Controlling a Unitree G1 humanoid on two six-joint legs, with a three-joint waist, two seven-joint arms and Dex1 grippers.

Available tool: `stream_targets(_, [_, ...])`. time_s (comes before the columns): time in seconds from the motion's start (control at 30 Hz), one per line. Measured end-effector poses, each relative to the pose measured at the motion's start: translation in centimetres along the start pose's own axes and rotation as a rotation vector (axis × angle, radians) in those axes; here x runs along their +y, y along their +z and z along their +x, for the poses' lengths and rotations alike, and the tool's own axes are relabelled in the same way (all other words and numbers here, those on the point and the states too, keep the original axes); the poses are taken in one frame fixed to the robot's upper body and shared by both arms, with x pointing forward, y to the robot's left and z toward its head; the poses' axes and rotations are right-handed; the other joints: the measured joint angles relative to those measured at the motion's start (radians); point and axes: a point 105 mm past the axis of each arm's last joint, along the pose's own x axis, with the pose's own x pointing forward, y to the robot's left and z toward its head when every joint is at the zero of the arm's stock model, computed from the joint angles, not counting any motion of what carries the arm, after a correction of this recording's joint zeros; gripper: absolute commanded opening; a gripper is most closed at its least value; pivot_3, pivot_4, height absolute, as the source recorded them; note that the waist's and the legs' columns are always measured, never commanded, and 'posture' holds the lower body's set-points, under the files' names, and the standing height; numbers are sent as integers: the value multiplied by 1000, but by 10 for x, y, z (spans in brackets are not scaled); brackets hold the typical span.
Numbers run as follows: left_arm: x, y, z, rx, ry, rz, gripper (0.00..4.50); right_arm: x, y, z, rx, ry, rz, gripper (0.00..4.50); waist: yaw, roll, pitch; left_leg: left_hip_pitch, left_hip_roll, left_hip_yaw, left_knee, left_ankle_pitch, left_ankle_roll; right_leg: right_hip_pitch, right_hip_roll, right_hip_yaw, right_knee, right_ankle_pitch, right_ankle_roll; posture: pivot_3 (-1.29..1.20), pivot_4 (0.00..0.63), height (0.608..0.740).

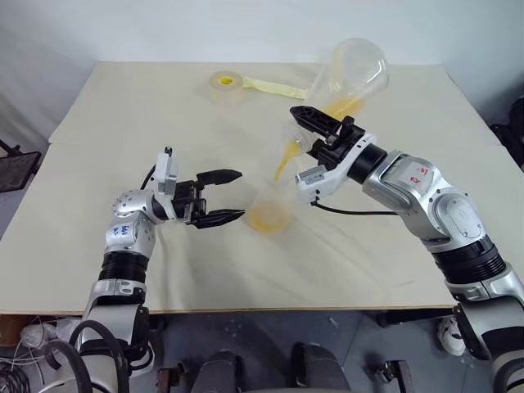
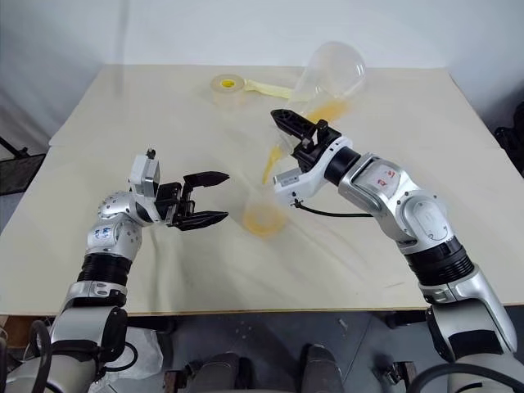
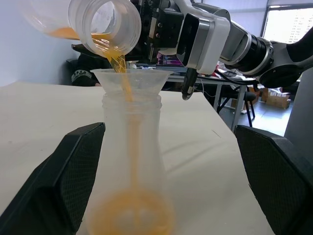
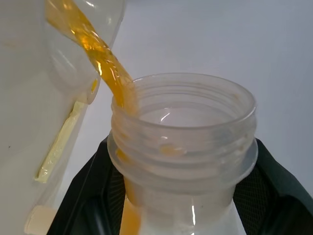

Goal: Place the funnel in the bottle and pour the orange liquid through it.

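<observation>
1. Two steps of the task show at once on the cream table: the funnel already sits in the neck of the bottle, and the pour is under way.
2. Held tilted above the funnel, a clear container sends a thin stream of the orange liquid down through the funnel's spout; a shallow orange pool has gathered in the bottle's wide base.
3. Clamped on the container's threaded neck, the right gripper has its black fingers closed around it, as the right wrist view shows from close up.
4. Some liquid remains in the tilted container, lying along its lower wall near the mouth, so the pour looks partly done rather than finished.
5. Standing just beside the bottle without touching it, the left gripper has its jaws spread wide, one finger on either side of the bottle in the left wrist view; it grips nothing.
6. Left to do, by the look of it: empty the rest of the liquid through the funnel, then bring the container upright.
7. Near the far edge of the table lies a tape roll with a strip trailing from it, well apart from the pouring.
</observation>
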Motion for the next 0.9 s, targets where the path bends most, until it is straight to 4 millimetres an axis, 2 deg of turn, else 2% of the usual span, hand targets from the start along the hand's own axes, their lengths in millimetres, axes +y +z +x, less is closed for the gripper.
stream_targets(0.3, [0,1,1,-1,-4,5,4500,-7,0,2,-14,-20,-40,2463,-8,0,0,0,0,-1,0,0,0,0,0,0,0,0,0,0,150,740])
stream_targets(0.9, [2,4,3,-4,-8,15,4500,-7,5,2,-45,-37,-68,2463,-8,0,0,0,0,-1,0,0,0,0,0,0,0,0,0,0,150,740])
